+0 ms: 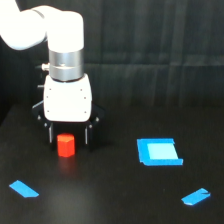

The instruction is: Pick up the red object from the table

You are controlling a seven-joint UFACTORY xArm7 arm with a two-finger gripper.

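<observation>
The red object [65, 145] is a small red-orange stubby block standing upright on the black table [115, 190], at the exterior view's left. My gripper [68, 136] hangs from the white arm, pointing straight down over the block. Its two dark fingers [50, 134] stand apart, one on each side of the block's upper part, with a gap showing on both sides. The gripper is open and grips nothing. The block's lower end reaches below the fingertips.
A blue square patch [159, 152] lies on the table at the exterior view's right. One blue tape strip [23, 188] lies at the front left and another [195, 197] at the front right. A dark curtain hangs behind the table.
</observation>
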